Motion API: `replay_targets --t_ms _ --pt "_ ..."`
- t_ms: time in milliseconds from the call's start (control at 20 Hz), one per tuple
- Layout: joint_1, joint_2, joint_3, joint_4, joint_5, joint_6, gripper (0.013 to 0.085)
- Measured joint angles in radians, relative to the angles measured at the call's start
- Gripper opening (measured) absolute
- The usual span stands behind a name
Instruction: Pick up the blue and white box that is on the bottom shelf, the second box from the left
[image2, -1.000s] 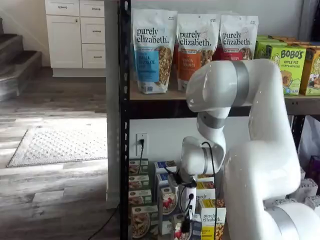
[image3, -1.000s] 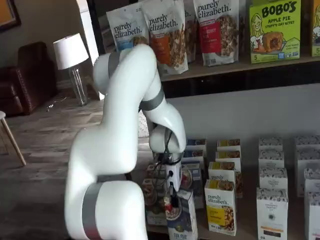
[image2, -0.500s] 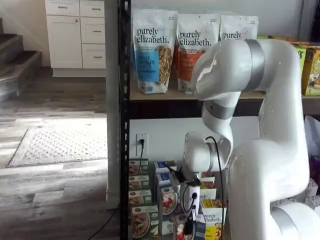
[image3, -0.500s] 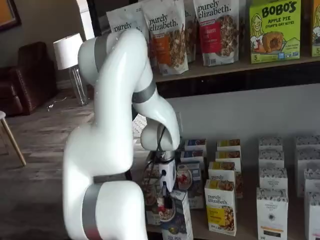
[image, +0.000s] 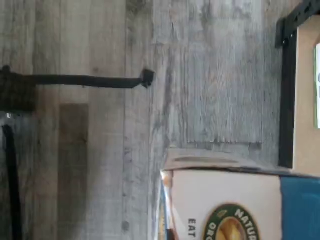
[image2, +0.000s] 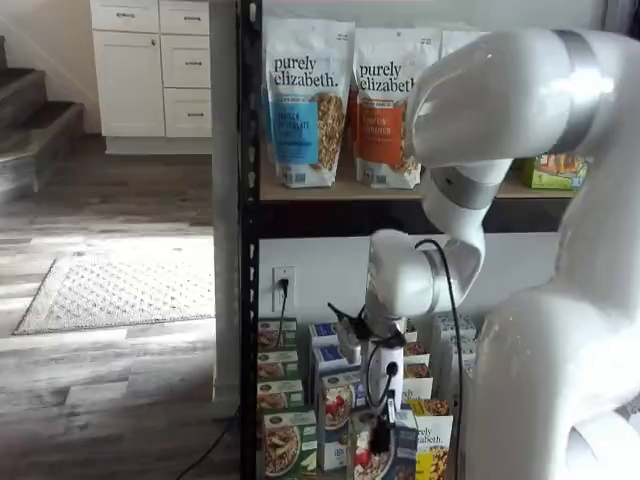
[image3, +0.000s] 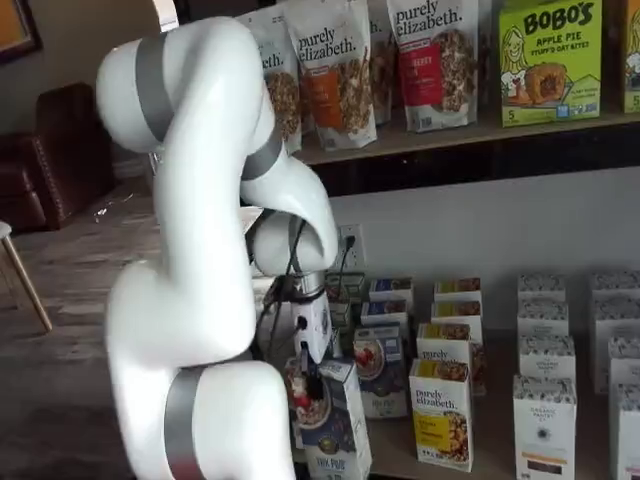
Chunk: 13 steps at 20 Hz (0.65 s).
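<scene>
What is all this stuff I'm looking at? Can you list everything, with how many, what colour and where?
blue and white box: one, dark blue with a white top, held in front of the bottom shelf.
Green cartons: a row, bottom shelf, far end by the socket.
Yellow cartons: a row, bottom shelf.
White cartons: several rows, bottom shelf.
Granola bags: at least three, white with blue, orange, red; upper shelf.
Bobo's box: one in full view, green, upper shelf.
Lamp: one, white, background.
gripper: one, black fingers, shut on the blue and white box.
</scene>
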Motion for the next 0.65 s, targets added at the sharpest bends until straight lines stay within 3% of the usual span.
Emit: replay_targets --t_ms 400,650 --pt "0.04 -0.244 0.075 -0.002 0.144 0.048 0.045" --pt "0.051 -0.338 0.078 0.009 0.244 0.056 0.045"
